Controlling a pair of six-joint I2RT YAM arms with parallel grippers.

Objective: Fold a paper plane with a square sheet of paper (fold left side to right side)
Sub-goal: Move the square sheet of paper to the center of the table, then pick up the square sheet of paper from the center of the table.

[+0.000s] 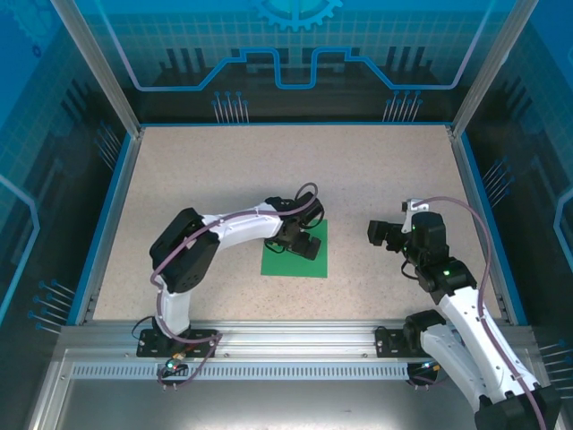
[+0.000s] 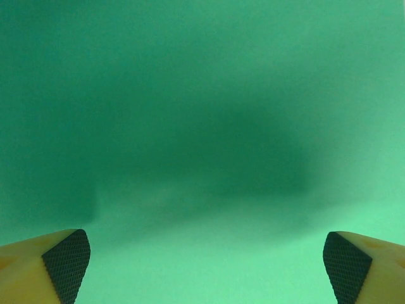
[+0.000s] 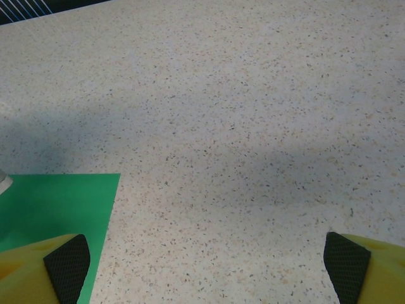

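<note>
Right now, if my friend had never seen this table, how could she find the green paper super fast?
Look at the speckled beige table with blue edges. Near its middle, just under the open left pincer, lies a flat sheet of paper. It is the only bright green thing there.

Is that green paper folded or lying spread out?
Spread flat, it seems: the square sheet of paper lies on the table, with no raised flap or crease visible.
</note>
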